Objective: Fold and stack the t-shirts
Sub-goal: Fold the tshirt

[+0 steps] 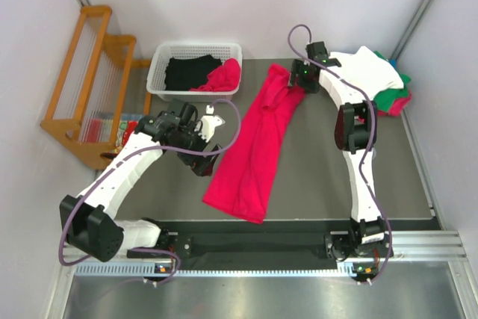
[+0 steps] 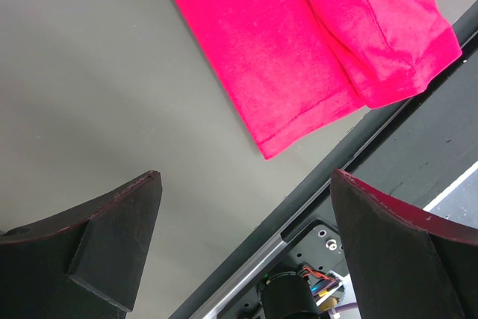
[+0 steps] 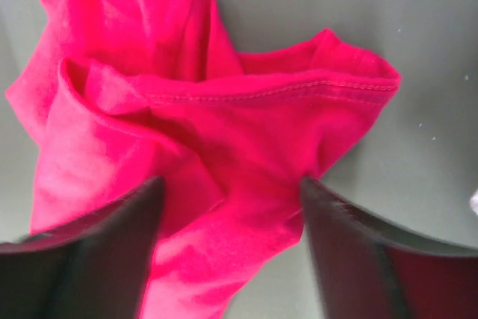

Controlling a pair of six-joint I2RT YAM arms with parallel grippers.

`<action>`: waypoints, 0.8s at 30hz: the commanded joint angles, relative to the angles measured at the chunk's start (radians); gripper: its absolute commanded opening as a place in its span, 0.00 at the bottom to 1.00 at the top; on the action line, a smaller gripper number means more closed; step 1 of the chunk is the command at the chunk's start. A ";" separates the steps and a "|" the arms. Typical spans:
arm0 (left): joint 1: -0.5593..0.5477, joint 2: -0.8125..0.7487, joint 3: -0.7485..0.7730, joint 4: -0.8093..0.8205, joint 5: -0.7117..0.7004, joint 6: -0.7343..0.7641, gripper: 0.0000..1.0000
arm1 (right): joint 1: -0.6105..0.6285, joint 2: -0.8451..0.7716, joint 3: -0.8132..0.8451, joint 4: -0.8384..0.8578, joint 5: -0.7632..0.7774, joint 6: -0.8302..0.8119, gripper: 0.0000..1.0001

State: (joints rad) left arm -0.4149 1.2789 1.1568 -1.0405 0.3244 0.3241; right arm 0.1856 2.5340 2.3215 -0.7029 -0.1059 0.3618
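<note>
Progress is partial, by what you see from the top camera: a stack of folded t-shirts (image 1: 377, 80), white over green and red, sits at 2 o'clock on the table (image 1: 314, 169), while the crimson t-shirt (image 1: 254, 147) lies stretched from 12 toward 6 o'clock, folded lengthwise at most, and a black t-shirt (image 1: 190, 71) and another red t-shirt (image 1: 222, 76) still wait in the white basket (image 1: 160, 72) at 11 o'clock. Your left wrist view shows the left gripper (image 2: 243, 252) with fingers spread wide and holding nothing, the crimson hem at 1 o'clock, near but apart. Your right wrist view has the right gripper (image 3: 228, 248) open wide, straddling the bunched collar end, not closed on it. I judge this shirt needs its cross folds and stacking, then the basket pair.
</note>
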 commanded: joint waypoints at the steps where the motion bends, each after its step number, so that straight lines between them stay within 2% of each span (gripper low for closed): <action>1: -0.002 0.000 0.049 0.005 0.022 0.004 0.99 | 0.000 -0.030 0.016 0.000 0.032 -0.012 0.99; 4: -0.002 0.004 0.041 0.010 0.053 0.000 0.99 | 0.006 -0.099 -0.002 -0.020 0.041 0.003 1.00; 7: -0.015 0.016 0.008 0.039 0.039 -0.007 0.99 | 0.050 -0.248 -0.140 0.014 0.083 0.014 1.00; 11: -0.047 0.045 -0.034 0.105 -0.020 -0.036 0.99 | 0.146 -0.488 -0.389 0.043 0.162 0.008 1.00; 13: -0.048 0.065 -0.049 0.143 -0.048 -0.059 0.99 | 0.202 -0.575 -0.494 0.054 0.166 0.015 1.00; 14: -0.047 0.088 -0.058 0.160 -0.080 -0.091 0.99 | 0.224 -0.666 -0.628 0.075 0.166 0.022 1.00; 16: -0.044 0.114 -0.092 0.212 -0.085 -0.115 0.99 | 0.282 -0.748 -0.750 0.103 0.152 0.035 1.00; 17: -0.036 0.144 -0.103 0.220 -0.079 -0.122 0.99 | 0.302 -0.814 -0.868 0.114 0.153 0.042 1.00; 20: -0.027 0.190 -0.092 0.197 -0.021 -0.109 0.99 | 0.337 -0.901 -1.046 0.106 0.180 0.049 1.00; 23: -0.030 0.206 -0.083 0.177 0.048 -0.070 0.99 | 0.379 -0.978 -1.210 0.137 0.109 0.092 0.99; 24: -0.030 0.212 -0.086 0.168 0.070 -0.057 0.99 | 0.428 -0.992 -1.243 0.143 0.068 0.101 1.00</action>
State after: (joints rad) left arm -0.4450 1.4891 1.0641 -0.8879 0.2993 0.2356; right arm 0.5556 1.5818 1.2205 -0.5758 0.0193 0.4046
